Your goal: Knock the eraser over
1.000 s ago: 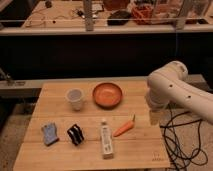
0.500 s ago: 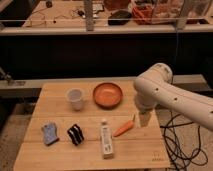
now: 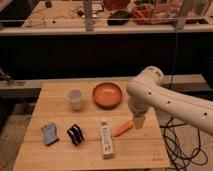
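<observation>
The wooden table [image 3: 55,107] carried everything. The white arm [image 3: 172,104] reached in from the right, bent at a rounded elbow above the table's right part and turned straight down. Its gripper [image 3: 138,121] hung low over the boards, just beside the right end of the carrot [image 3: 123,129]; whether it was apart or together could not be told. An orange bowl [image 3: 107,95] sat at the back, a long white flat box [image 3: 106,140] in front, a white cup [image 3: 75,98] left of the bowl. The eraser [image 3: 75,134] stood at front left, well apart from the gripper, near a blue-grey piece [image 3: 49,134].
</observation>
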Action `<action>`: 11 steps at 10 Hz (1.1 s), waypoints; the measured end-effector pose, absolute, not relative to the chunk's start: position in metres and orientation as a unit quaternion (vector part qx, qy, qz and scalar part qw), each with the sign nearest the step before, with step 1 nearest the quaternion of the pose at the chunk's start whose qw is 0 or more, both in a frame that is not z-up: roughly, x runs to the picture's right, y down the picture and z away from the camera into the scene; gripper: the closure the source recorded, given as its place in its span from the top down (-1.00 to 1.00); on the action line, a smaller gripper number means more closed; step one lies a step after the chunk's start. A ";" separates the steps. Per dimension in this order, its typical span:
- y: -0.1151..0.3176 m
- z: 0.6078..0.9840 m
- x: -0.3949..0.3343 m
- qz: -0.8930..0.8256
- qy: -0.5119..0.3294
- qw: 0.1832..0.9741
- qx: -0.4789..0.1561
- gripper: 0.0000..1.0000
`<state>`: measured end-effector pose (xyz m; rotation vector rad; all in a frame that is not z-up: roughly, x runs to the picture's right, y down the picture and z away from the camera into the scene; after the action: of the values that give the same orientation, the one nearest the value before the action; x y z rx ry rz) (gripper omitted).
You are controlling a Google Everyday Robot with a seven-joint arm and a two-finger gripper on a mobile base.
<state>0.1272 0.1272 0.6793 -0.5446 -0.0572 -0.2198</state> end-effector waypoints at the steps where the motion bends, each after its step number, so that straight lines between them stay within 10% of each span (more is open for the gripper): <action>1: 0.129 0.680 0.123 -0.114 -0.031 0.956 -0.268 0.60; 11: 0.158 0.686 0.066 -0.181 -0.080 0.945 -0.261 0.60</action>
<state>0.0658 0.1581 0.6864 -0.5326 -0.1636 -0.3680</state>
